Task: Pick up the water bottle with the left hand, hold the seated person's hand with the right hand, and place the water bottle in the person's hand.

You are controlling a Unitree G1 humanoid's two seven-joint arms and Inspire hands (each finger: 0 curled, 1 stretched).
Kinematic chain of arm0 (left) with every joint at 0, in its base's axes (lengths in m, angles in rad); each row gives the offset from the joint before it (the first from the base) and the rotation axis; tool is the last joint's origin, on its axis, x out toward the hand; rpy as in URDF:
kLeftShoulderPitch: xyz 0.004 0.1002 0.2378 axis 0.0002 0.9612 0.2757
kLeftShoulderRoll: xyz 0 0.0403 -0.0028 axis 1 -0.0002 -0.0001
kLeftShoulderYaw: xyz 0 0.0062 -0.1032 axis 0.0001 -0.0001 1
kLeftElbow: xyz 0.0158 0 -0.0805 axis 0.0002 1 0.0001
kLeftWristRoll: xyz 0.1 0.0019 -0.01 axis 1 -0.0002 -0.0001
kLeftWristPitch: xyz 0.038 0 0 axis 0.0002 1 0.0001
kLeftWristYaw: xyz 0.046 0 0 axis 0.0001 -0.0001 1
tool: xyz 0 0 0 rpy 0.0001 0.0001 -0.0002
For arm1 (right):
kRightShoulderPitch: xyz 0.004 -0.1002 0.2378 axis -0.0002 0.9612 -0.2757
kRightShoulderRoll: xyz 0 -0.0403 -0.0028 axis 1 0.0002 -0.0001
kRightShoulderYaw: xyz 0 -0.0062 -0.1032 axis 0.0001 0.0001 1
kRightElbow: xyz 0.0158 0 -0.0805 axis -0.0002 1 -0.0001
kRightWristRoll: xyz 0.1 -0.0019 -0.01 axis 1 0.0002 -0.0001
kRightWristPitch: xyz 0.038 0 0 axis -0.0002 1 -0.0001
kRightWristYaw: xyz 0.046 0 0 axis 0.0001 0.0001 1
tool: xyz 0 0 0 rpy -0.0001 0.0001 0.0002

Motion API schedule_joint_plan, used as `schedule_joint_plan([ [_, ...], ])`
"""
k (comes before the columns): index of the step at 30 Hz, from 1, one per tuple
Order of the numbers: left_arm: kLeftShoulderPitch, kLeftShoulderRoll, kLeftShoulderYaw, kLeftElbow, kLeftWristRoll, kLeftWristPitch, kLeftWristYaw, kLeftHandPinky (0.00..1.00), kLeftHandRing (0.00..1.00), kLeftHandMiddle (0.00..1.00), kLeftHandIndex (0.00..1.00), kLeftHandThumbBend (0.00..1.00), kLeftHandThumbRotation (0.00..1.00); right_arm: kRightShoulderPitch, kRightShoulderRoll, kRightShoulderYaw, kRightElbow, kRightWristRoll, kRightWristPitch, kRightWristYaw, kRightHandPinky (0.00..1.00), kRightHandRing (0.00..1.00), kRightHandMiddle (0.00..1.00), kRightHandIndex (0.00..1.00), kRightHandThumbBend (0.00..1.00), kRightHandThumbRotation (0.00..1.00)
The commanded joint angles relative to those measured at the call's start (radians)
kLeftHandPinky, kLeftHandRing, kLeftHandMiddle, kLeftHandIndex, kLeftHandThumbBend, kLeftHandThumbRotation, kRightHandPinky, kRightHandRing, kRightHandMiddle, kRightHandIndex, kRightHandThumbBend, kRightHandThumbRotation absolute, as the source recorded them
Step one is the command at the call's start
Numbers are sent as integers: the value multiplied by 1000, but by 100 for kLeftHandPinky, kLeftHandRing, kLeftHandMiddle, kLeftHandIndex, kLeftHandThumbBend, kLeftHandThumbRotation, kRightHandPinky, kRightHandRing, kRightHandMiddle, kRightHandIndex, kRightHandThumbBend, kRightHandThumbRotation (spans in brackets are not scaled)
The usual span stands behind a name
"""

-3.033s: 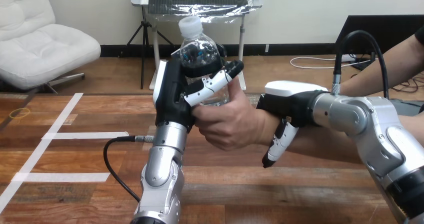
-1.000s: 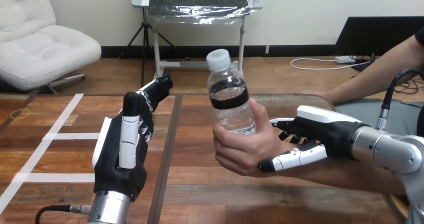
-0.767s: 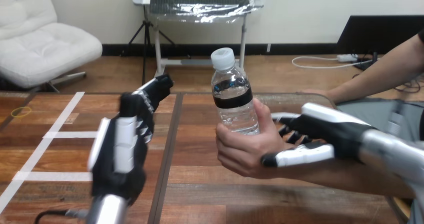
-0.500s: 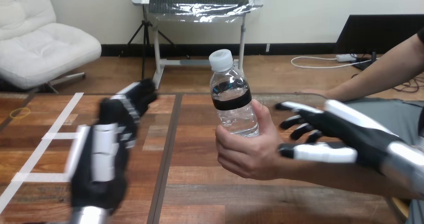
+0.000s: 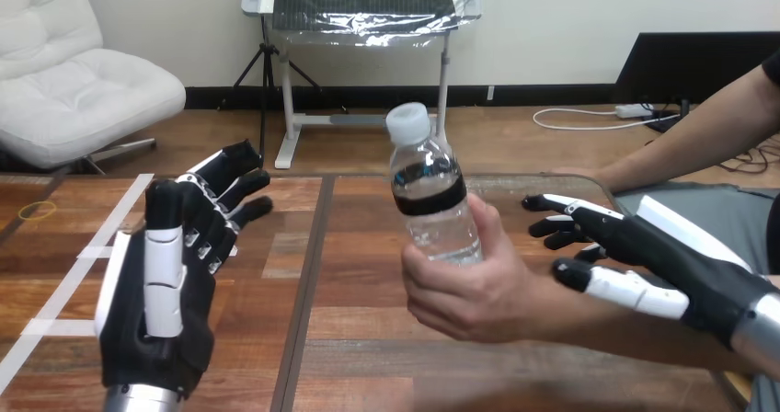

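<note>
- While I look down from the head camera, the clear plastic water bottle (image 5: pixel 430 196), with its white cap and a black band round its middle, sits in the person's hand (image 5: pixel 469 292) above the middle of the brown wooden table (image 5: pixel 368 357).
- The person's fingers and thumb wrap the bottle's lower half. It stands nearly upright, with the cap leaning slightly toward the view's left.
- Neither of my hands touches the bottle.
- My left hand (image 5: pixel 156 329) is raised over the table's left part, well apart from the bottle. Its fingers are straight and spread, holding nothing.
- My right hand (image 5: pixel 685 265) is at the view's right, just beside the person's wrist. Its fingers (image 5: pixel 552 202) are straight and fanned out toward the bottle, gripping nothing.
- Its white-shelled thumb (image 5: pixel 616 285) lies right by the person's forearm. I cannot tell whether it touches, and nothing curls round the wrist.
- White tape strips (image 5: pixel 92 246) mark the table beside my left hand.
- A second hand of the person (image 5: pixel 578 171) rests flat at the table's far edge, beyond my right hand's fingers.
</note>
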Motion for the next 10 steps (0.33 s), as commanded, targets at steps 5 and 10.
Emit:
schedule_joint_plan([
  [5, -28, -8, -27, -30, 4, 4, 3, 78, 83, 82, 75, 58, 100, 23, 13, -61, -1, 82, -43, -3, 76, 85, 86, 93, 100, 100],
  [10, -30, -10, -32, -25, 2, -1, 5, 79, 84, 83, 75, 58, 100, 44, 18, -77, -8, 115, -63, -6, 76, 86, 86, 93, 100, 100],
])
